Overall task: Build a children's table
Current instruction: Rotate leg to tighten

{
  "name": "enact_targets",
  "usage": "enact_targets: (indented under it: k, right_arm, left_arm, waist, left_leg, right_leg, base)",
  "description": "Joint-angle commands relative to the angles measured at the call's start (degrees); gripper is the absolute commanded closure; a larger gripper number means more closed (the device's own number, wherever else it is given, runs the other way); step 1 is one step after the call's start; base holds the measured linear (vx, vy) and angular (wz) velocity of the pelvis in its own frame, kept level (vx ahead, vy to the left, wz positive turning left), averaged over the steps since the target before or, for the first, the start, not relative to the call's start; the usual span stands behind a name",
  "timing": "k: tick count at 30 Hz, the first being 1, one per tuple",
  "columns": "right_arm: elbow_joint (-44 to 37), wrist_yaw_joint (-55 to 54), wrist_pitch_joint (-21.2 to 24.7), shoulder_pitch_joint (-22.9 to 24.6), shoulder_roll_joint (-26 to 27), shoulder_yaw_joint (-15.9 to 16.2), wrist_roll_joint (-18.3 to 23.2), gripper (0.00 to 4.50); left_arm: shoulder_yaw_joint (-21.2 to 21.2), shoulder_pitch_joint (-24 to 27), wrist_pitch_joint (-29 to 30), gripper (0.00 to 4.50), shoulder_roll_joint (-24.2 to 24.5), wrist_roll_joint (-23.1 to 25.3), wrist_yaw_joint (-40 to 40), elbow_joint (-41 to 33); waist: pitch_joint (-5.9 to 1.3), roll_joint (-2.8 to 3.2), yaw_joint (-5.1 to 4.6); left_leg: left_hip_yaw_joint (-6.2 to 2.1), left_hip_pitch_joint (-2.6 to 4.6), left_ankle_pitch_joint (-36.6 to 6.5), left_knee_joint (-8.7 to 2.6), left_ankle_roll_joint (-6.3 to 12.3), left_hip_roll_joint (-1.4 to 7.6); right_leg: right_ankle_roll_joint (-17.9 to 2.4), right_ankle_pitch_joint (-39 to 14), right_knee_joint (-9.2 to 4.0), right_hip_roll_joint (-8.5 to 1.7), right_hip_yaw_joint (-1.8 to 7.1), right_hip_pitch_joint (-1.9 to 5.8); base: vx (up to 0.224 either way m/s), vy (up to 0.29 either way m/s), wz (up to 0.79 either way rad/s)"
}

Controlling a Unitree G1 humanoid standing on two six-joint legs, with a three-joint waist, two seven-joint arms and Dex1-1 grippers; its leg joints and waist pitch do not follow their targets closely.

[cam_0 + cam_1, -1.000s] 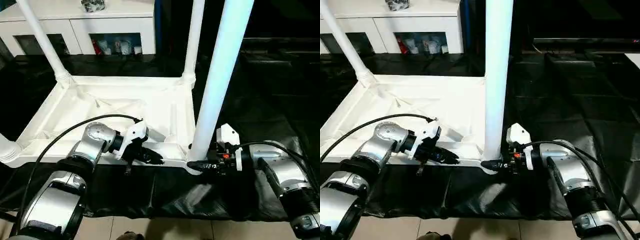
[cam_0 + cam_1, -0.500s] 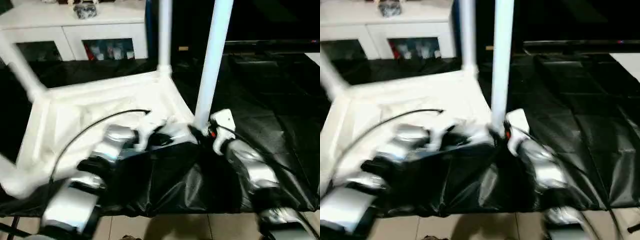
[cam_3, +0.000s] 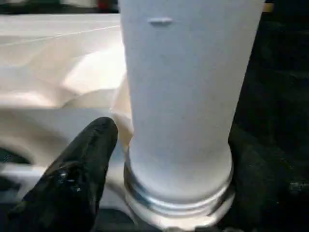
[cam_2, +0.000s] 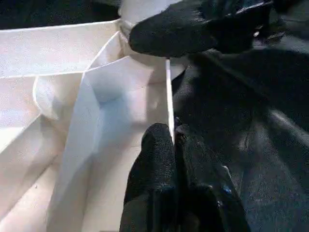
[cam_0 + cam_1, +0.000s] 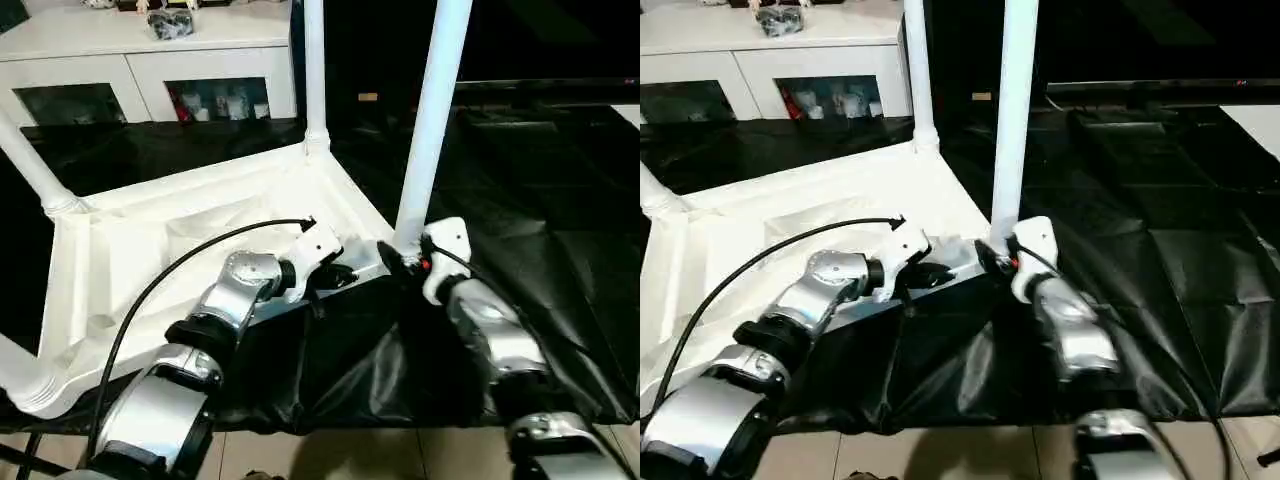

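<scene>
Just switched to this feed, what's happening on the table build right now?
The tabletop lies upside down on the black sheet with legs standing up from its corner sockets. The right gripper has a finger on each side of the base of the near-right leg, right at its socket. The left gripper is pinched shut on the tabletop's near rim beside that corner. A white cabinet stands behind.
</scene>
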Motion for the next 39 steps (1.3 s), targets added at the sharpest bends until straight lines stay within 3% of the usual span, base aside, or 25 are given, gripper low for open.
enact_targets:
  k: [1,4,5,8,10,13,17,20,23,30,39]
  right_arm:
    - [-2.47,5.98,0.11,0.31,-0.30,2.92,0.95,0.44]
    - [-4.56,14.21,1.29,1.35,-4.45,3.46,2.62,0.26]
    - [-5.13,16.80,1.69,1.57,-5.58,3.55,3.28,0.26]
    - [-7.12,24.80,2.99,2.27,-9.13,4.14,5.10,0.26]
    - [-7.72,28.47,2.97,2.48,-11.04,4.81,5.40,0.26]
    - [-8.45,34.48,3.15,2.47,-14.22,6.42,5.27,0.26]
    - [-8.97,37.55,3.47,2.35,-15.57,7.43,5.31,0.60]
    - [-9.46,40.22,4.33,2.05,-16.22,8.70,5.21,0.97]
    - [-9.40,41.05,4.03,1.94,-16.19,9.76,4.66,1.03]
    - [-8.76,41.24,3.26,1.60,-15.57,10.19,4.14,1.71]
    - [-9.82,38.55,3.43,2.63,-14.60,9.16,4.77,1.85]
  left_arm:
    - [-2.26,0.50,-1.46,4.50,-0.03,-0.16,-4.48,-0.48]
    - [-1.73,0.34,-2.46,4.50,2.15,-1.27,-9.87,-0.48]
    - [-1.65,0.29,-3.06,4.50,2.82,-1.61,-11.63,-0.48]
    - [-1.73,0.21,-4.01,4.50,4.93,-2.83,-17.52,-0.47]
    - [-1.71,0.08,-4.75,4.50,5.87,-3.49,-20.10,-0.29]
    - [-1.55,-0.87,-5.16,4.50,7.57,-4.12,-23.79,0.56]
    - [-1.67,-1.25,-5.48,4.50,8.43,-4.39,-26.66,1.03]
    - [-2.22,-1.40,-5.71,4.50,9.08,-4.24,-29.22,1.25]
    - [-2.41,-1.53,-6.04,4.50,9.20,-4.09,-29.98,1.51]
    - [-2.49,-1.65,-6.66,4.50,9.00,-3.94,-29.76,2.18]
    - [-1.99,-1.49,-6.81,4.50,8.33,-3.67,-26.66,2.84]
  waist:
    - [-3.54,-1.20,0.19]
    - [-3.84,-1.10,0.90]
    - [-3.95,-1.10,1.42]
    - [-4.03,-0.93,1.91]
    - [-4.03,-0.98,2.13]
    - [-3.70,-0.98,2.59]
    - [-3.51,-1.03,2.40]
    - [-3.60,-1.12,2.38]
    - [-3.71,-1.03,2.50]
    - [-3.68,-1.03,2.56]
    - [-3.67,-0.88,2.50]
  left_leg:
    - [-1.64,1.52,-14.48,-4.63,4.31,2.55]
    - [-1.38,1.47,-8.57,-3.85,7.21,2.57]
    - [-1.19,1.73,-7.66,-3.57,8.27,2.70]
    - [-1.16,1.63,-6.05,-3.33,9.68,2.81]
    - [-1.18,1.70,-5.97,-3.32,9.71,2.91]
    - [-1.13,1.88,-8.86,-3.73,8.15,3.06]
    - [-1.22,1.84,-11.38,-4.11,6.13,3.03]
    - [-1.23,1.86,-10.57,-4.01,6.20,3.01]
    - [-1.19,1.90,-9.10,-3.85,6.86,3.05]
    - [-1.20,1.87,-9.87,-3.88,6.58,3.02]
    - [-1.21,1.91,-10.25,-3.90,6.20,2.98]
  right_leg:
    - [-11.75,-7.60,-3.32,-0.73,-0.08,1.72]
    - [-13.99,-0.67,-2.47,-0.62,-0.41,2.09]
    - [-14.89,1.17,-2.23,-0.68,-0.34,1.90]
    - [-16.02,3.71,-1.76,-0.65,-0.47,1.92]
    - [-16.24,3.38,-1.75,-0.66,-0.51,1.85]
    - [-16.07,-0.95,-2.08,-0.72,-0.46,1.75]
    - [-15.72,-4.42,-2.34,-0.83,-0.34,1.78]
    - [-15.87,-3.62,-2.27,-0.84,-0.29,1.83]
    - [-16.40,-1.08,-1.99,-0.81,-0.33,1.76]
    - [-16.47,-1.69,-2.02,-0.86,-0.35,1.83]
    - [-16.52,-1.65,-2.07,-0.81,-0.35,1.85]
  base:
    - [0.000,0.000,0.00]
    - [0.000,0.000,0.00]
    - [0.000,0.000,0.00]
    - [0.000,0.000,0.00]
    - [0.000,0.000,0.00]
    - [0.000,0.000,0.00]
    - [0.000,0.000,0.00]
    - [0.000,0.000,0.00]
    - [0.000,0.000,0.00]
    - [0.000,0.000,0.00]
    - [0.000,0.000,0.00]
